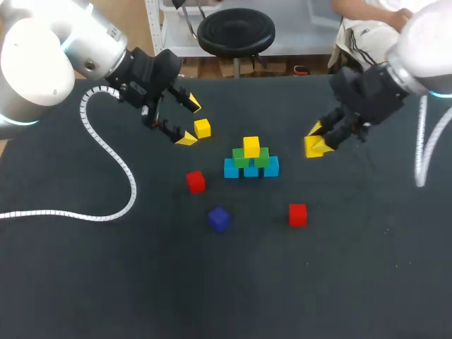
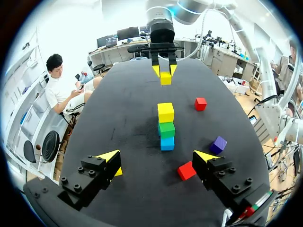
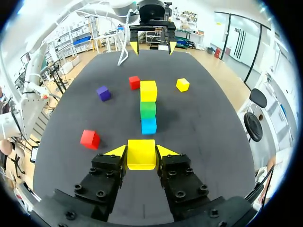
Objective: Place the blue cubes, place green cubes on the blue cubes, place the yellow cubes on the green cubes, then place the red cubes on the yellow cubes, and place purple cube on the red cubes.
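— Where is the stack sitting, and what is it made of?
— The stack (image 1: 253, 162) is standing on the black table (image 1: 106, 282). Three blue cubes (image 1: 231, 169) are lying side by side at its base, two green cubes (image 1: 242, 157) are resting on them, and one top yellow cube (image 1: 251, 146) is sitting on the greens.
— What is the right gripper doing?
— The right gripper (image 3: 141, 151) is hanging to the right of the stack, apart from it. Its fingers are clamping a held yellow cube (image 3: 141, 160) from both sides.
— And the left gripper?
— The left gripper (image 1: 189, 122) is hovering to the left of the stack, on its far side, with its fingers spread wide and released. A loose yellow cube (image 1: 203, 128) is lying just beside one fingertip, between it and the stack; whether they are touching, I cannot tell.
— Where are the other cubes lying?
— A near red cube (image 1: 195, 181) is sitting close to the stack's left corner, on the robot's side. The purple cube (image 1: 219, 219) is lying further toward the robot from the stack. A far red cube (image 1: 297, 215) is resting to the stack's right, also on the robot's side, well apart.
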`<action>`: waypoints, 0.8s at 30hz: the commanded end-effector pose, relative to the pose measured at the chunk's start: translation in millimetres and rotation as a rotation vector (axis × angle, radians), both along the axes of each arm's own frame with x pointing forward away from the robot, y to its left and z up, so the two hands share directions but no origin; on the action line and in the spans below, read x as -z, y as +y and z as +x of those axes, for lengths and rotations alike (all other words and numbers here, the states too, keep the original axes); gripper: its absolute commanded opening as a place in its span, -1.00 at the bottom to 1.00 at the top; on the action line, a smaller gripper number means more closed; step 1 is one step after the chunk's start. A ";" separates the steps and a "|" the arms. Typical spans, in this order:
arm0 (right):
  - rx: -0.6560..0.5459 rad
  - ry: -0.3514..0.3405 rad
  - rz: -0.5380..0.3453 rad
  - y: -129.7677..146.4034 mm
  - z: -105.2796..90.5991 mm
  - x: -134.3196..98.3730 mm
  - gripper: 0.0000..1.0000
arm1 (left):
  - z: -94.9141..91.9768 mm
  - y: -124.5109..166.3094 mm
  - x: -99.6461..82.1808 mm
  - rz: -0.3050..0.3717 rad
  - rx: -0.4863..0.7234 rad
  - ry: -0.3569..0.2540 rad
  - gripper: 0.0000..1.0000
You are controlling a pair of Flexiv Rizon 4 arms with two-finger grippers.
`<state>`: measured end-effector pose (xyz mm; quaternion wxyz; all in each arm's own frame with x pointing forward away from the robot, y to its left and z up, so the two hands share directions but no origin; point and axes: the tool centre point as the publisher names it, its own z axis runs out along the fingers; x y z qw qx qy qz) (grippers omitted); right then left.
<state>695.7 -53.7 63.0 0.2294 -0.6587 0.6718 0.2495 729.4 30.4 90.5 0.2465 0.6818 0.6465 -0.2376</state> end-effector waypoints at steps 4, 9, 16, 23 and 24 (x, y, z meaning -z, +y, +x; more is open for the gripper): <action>-0.039 -0.022 -0.014 36.9 8.7 -4.1 -1.00 | 0.7 0.3 0.1 0.000 0.001 0.000 1.00; -0.044 -0.055 -0.026 47.6 8.7 -15.2 -1.00 | 0.7 0.3 0.1 0.000 0.001 0.000 1.00; -0.035 -0.069 -0.028 59.3 1.5 -20.1 -1.00 | 0.7 0.3 0.1 0.000 0.001 0.000 1.00; -0.046 -0.051 -0.022 70.5 -1.4 -8.9 -1.00 | 0.7 0.3 0.1 0.000 0.001 0.000 1.00; -0.042 -0.055 -0.011 70.9 -1.2 -8.3 -1.00 | 0.7 0.3 0.1 0.000 0.001 0.000 1.00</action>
